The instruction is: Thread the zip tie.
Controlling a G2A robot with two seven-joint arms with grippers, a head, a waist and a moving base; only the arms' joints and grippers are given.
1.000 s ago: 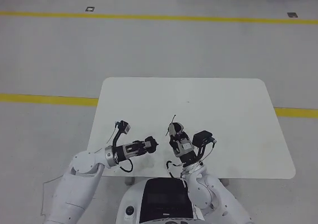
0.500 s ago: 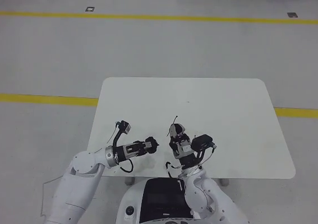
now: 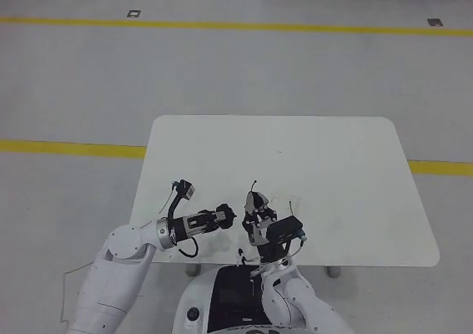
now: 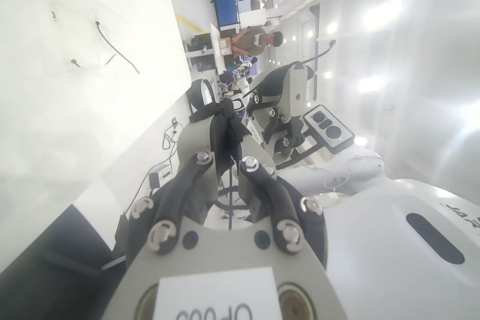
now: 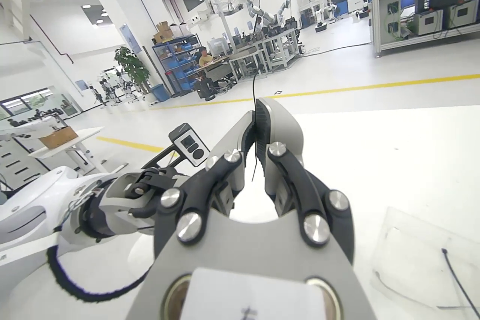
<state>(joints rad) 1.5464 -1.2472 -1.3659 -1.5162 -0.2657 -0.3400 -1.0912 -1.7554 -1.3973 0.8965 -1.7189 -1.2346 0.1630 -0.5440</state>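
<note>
Over the surface's (image 3: pixel 344 167) near edge, right gripper (image 5: pixel 256 119) pinches the tie (image 5: pixel 253 89), left gripper (image 4: pixel 225 111) clamps a strip (image 4: pixel 228 186); the tie's floppy tip could miss when threading.

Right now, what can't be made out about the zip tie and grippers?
- Top view: the held zip tie is too small to show its head or any loop.
- Right wrist view: the right gripper hides the tie's middle between its pads.
- Left wrist view: the left gripper is shut; its black fingertips hide whatever it clamps.
- Right wrist view: the loose zip tie runs off the edge.
</note>
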